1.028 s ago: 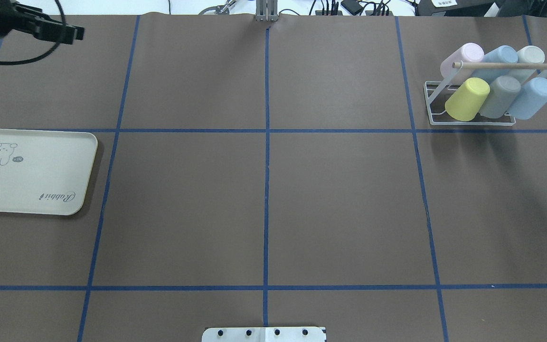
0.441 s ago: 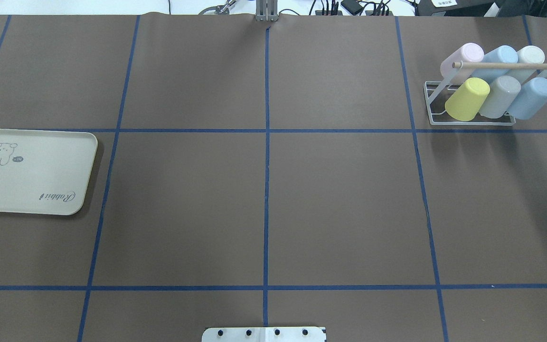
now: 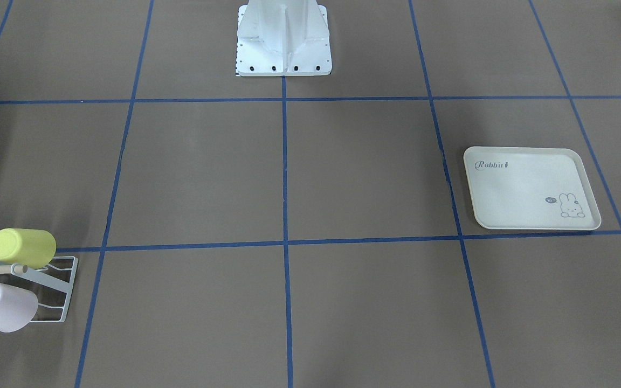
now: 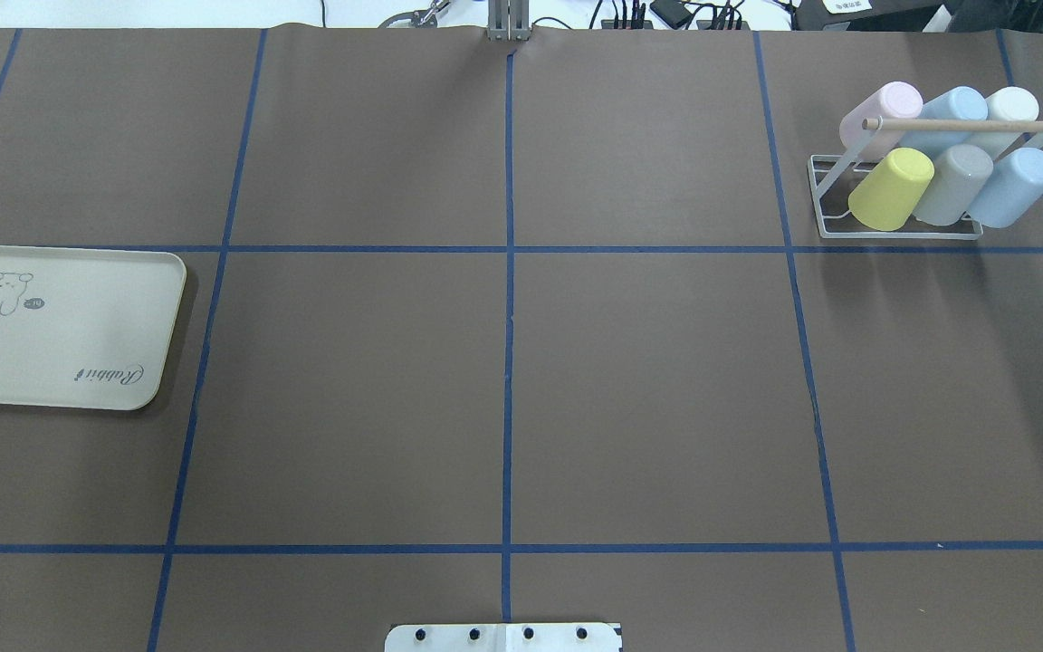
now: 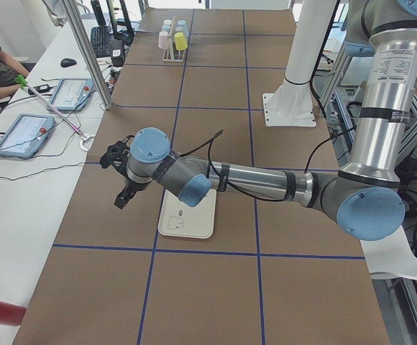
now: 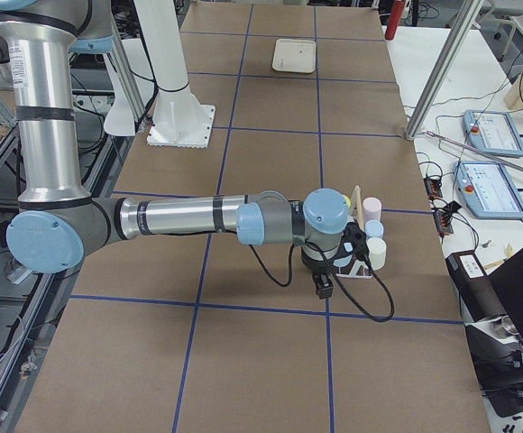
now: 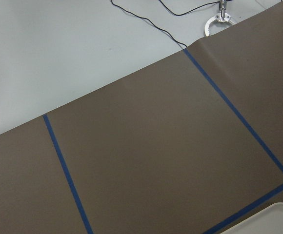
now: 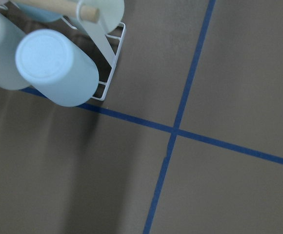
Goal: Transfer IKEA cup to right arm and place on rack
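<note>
Where writing can be read, it is on the cream tray point(image 3: 526, 186): the word "Rabbit" in script at one corner. At the opposite corner is a line drawing of a rabbit, beside a small dark bubble whose letters are too small to make out. Whether the cups carry any mark cannot be told.

All six cups hang tilted on the rack point(image 4: 893, 236), at the far right of the brown surface point(image 4: 648, 389) as seen from overhead. A pink cup point(image 4: 884, 110), a blue cup point(image 4: 949, 107) and a white cup point(image 4: 1012, 103) sit behind the dowel point(image 4: 965, 125). A yellow cup point(image 4: 891, 189), a grey cup point(image 4: 954, 184) and a second blue cup point(image 4: 1014, 186) sit in front of it. Which one is the IKEA cup cannot be told. The tray lies well apart from them, at the left edge.

From the left end, the near arm reaches out low and almost level, its forearm passing above the tray. The left gripper point(image 5: 121, 201) points down at the surface just past the tray's far side. From the right end, the near arm is likewise stretched out level, and the right gripper point(image 6: 323, 290) points down just beside the rack. For both grippers the fingers are apart. The right wrist camera looks down on a corner of the rack and one blue cup.
</note>
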### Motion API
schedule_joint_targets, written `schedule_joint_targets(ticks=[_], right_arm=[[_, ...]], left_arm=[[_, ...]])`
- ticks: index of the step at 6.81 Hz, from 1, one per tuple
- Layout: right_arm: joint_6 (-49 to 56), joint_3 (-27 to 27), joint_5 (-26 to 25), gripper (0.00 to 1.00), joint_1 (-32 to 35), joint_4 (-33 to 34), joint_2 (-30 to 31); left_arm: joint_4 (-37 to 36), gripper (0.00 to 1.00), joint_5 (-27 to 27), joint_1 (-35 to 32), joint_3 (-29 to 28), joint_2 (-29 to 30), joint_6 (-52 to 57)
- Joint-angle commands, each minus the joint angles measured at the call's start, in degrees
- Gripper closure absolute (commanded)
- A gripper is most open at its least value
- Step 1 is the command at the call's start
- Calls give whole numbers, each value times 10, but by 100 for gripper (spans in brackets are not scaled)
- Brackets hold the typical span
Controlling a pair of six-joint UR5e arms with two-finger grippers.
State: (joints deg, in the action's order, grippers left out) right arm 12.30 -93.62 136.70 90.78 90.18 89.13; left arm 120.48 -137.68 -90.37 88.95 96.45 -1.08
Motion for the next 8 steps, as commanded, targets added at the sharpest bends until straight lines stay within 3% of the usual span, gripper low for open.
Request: schedule_joint_targets(ticks=[1,4,5,6,8], right_arm=[[2,11,-10,0,0,-6,31],[-3,19,-16,0,-1,-2,31],[-29,25,-17,0,-1,3,11],[-29,16,-16,0,0,26,3],[-29,-6,-15,0,9,87,-14]], left_arm=[[-1,0,37,-1,-9,-20,4],[-16,0,42,12,-22,-21,24],[-93,0,117,12,-20,-21,174],[-110,0,143,10,-24,-23,219],[-120,0,138,11,-12,-51,214]])
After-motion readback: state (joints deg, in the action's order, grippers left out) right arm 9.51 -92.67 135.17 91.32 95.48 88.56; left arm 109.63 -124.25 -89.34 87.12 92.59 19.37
